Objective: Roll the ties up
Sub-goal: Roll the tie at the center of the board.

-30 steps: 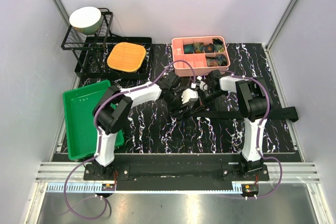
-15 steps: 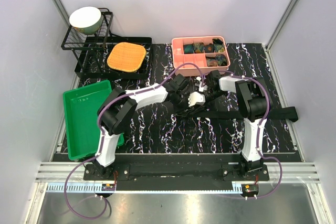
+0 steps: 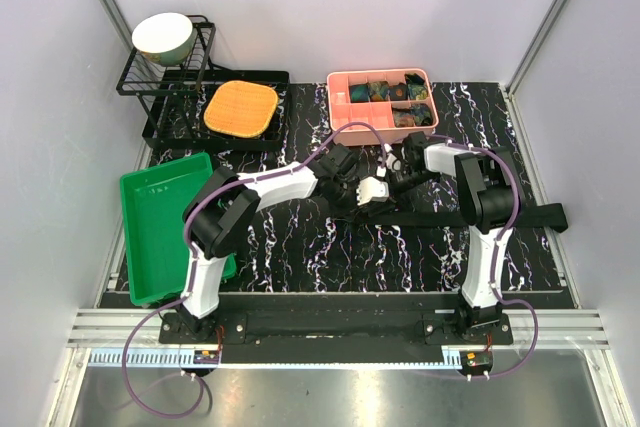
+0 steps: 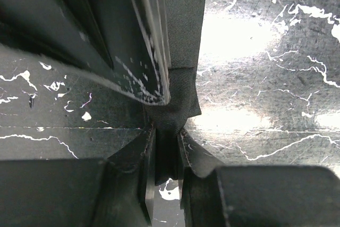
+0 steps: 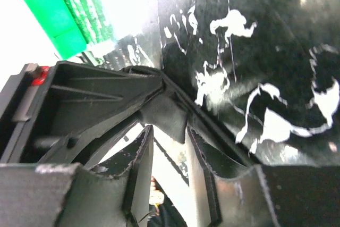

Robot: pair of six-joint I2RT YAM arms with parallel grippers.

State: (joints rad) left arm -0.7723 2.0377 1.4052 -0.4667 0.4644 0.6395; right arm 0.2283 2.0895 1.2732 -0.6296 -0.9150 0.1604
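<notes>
A long black tie (image 3: pixel 500 217) lies flat across the marbled table, from the middle out to the right edge. Its left end is lifted between the two grippers. In the left wrist view my left gripper (image 4: pixel 166 136) is shut on that folded end of the tie (image 4: pixel 178 99), with fabric pinched between the fingers. My right gripper (image 5: pixel 167 136) stands open just short of the same tie end (image 5: pixel 164 118), which hangs free of its fingers. From above, the left gripper (image 3: pixel 365 190) and right gripper (image 3: pixel 398 179) almost touch. Several rolled patterned ties (image 3: pixel 385 92) sit in a pink box.
The pink compartment box (image 3: pixel 345 127) stands just behind the grippers. A green tray (image 3: pixel 150 227) lies at the left. A black rack (image 3: pixel 165 82) holding a bowl (image 3: pixel 163 35) and an orange pad (image 3: pixel 240 109) are at the back left.
The left gripper moved right and closed on the tie's end. The right gripper, shut before, has opened and let the fabric go.
</notes>
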